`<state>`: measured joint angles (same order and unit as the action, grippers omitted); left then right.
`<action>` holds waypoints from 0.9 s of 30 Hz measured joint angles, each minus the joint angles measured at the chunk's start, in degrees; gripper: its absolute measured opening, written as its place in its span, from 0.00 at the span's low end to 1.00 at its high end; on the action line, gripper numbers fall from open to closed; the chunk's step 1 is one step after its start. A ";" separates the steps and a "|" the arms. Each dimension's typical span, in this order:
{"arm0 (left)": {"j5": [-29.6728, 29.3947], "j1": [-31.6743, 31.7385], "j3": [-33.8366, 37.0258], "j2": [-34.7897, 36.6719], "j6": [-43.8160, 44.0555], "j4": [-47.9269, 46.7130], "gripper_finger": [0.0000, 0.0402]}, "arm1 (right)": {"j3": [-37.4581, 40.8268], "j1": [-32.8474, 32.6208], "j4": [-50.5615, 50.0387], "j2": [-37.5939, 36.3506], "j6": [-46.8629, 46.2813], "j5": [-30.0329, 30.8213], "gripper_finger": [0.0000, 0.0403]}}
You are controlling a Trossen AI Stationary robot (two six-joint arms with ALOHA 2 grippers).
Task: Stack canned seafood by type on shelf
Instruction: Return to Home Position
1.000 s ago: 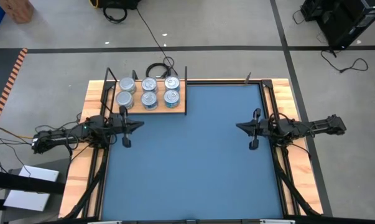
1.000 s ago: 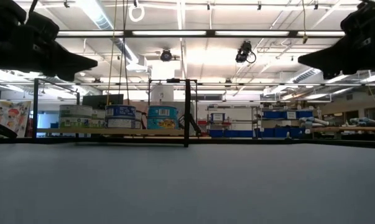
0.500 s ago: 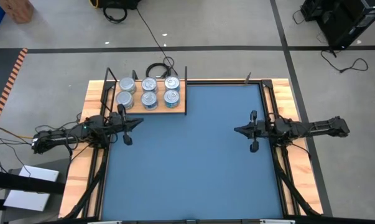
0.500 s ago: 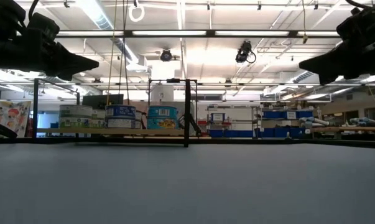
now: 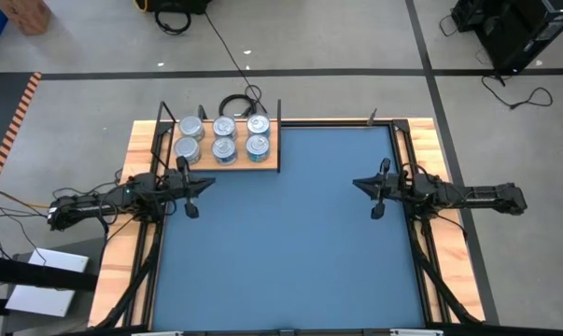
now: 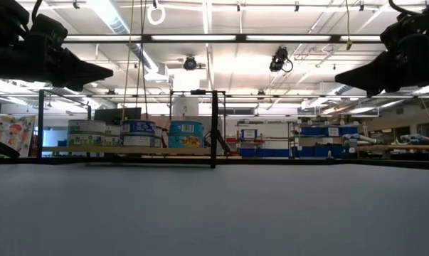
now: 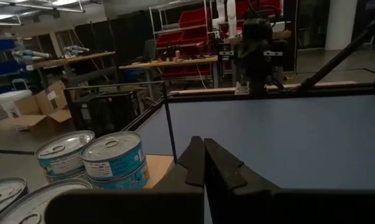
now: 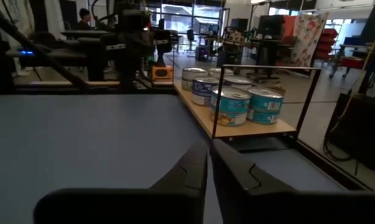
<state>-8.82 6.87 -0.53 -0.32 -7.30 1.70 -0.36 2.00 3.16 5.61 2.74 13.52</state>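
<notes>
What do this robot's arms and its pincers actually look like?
The left arm and right arm are slim and black, built of jointed segments, with thin dark cables looping alongside. The left gripper and right gripper each end in two black, wedge-shaped fingers tapering to a point. No markings show on them.

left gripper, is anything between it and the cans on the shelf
Nothing visible lies between the left gripper and the cans. The shelf has a thin black upright at its corner, beside the cans, not in front.
</notes>
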 joint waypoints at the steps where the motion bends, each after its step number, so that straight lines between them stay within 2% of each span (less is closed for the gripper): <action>1: -0.01 0.00 0.04 0.00 0.03 0.30 0.00 | -0.02 0.00 0.04 0.00 0.00 -0.02 0.09; 9: -0.02 0.00 0.04 -0.02 0.03 4.61 0.00 | 0.00 -0.02 0.13 0.00 0.00 -0.02 0.11; 27: 0.02 0.00 0.04 -0.02 0.05 4.78 0.00 | 0.00 -0.02 0.15 0.00 -0.02 0.00 0.10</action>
<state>-8.80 6.87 -0.49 -0.34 -7.25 6.48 -0.36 1.98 3.31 5.61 2.72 13.52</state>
